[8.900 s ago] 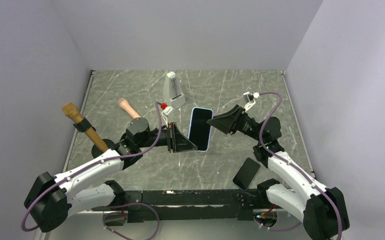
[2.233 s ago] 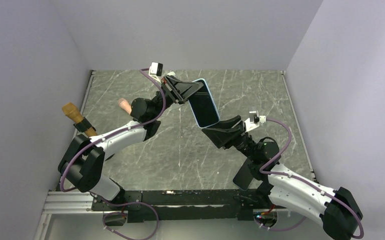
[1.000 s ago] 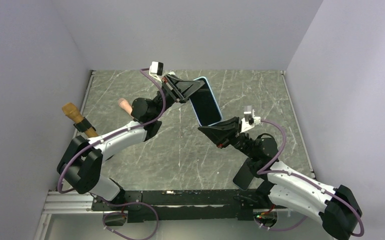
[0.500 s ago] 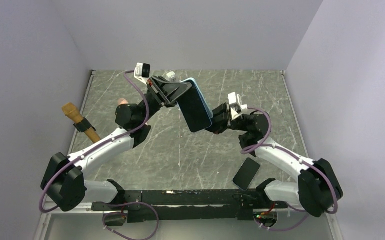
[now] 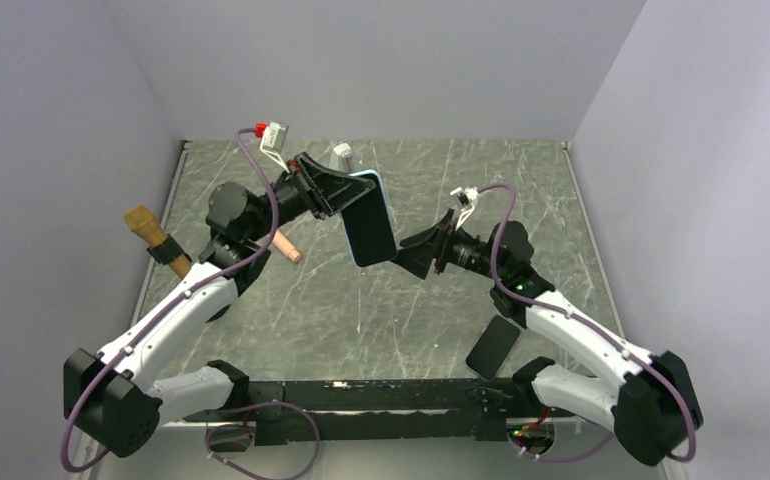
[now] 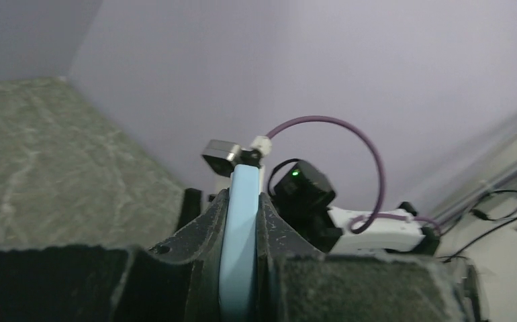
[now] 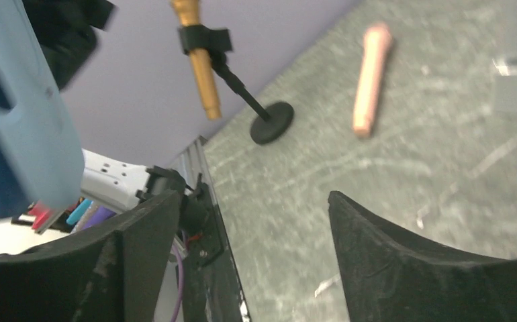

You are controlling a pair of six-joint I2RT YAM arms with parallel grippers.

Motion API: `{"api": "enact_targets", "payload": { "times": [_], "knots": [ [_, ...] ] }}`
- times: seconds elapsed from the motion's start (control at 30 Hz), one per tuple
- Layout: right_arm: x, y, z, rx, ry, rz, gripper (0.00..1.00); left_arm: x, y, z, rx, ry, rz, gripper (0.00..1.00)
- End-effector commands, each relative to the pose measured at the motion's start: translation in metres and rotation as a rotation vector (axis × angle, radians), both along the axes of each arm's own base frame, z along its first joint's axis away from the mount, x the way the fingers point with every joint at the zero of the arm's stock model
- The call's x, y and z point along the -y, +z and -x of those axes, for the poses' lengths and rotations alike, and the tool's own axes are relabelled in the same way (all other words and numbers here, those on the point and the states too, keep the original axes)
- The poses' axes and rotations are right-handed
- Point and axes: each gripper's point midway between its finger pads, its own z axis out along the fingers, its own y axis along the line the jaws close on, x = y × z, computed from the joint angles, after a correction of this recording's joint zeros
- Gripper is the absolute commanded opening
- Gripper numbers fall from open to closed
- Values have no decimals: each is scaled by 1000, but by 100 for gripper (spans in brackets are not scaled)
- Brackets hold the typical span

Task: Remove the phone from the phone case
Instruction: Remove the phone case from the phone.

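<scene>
The phone in its light blue case (image 5: pixel 369 228) hangs in the air above the middle of the table, its dark face toward the top camera. My left gripper (image 5: pixel 339 190) is shut on its upper end. In the left wrist view the case's blue edge (image 6: pixel 241 221) is pinched between my fingers, at my left gripper (image 6: pixel 242 201). My right gripper (image 5: pixel 411 252) is open, just right of the phone's lower end. In the right wrist view the case (image 7: pixel 21 121) is at the upper left, outside my open right gripper (image 7: pixel 252 201).
A black phone-like slab (image 5: pixel 492 346) lies flat at the near right. A tan microphone on a black stand (image 5: pixel 156 240) stands at the left, with a pink cylinder (image 5: pixel 283 246) beside it. A grey-white object (image 5: pixel 342 153) stands behind my left gripper. Walls enclose the table.
My left gripper has risen with the cased phone. My right gripper has moved only a little and now sits open beside the phone's lower end.
</scene>
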Motion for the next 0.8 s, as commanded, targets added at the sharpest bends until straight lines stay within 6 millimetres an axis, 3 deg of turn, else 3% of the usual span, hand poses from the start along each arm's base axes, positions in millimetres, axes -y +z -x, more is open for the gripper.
{"api": "enact_targets", "payload": {
  "times": [0.0,0.17,0.27,0.33,0.57,0.77],
  "knots": [
    [11,-7,9,-121,-39,87,67,-18,15,6,195,106,-107,0],
    [-2,50,34,-98,106,-96,57,-23,4,8,164,110,-112,0],
    [-8,66,41,-100,176,-177,41,-27,3,12,151,103,-98,0],
    [-15,71,46,-100,230,-214,35,-30,3,14,145,99,-91,0],
    [-46,75,57,-86,318,-236,36,-32,-4,12,121,86,-96,0],
    [-50,75,56,-85,326,-256,33,-34,-9,9,101,81,-90,0]
  ]
}}
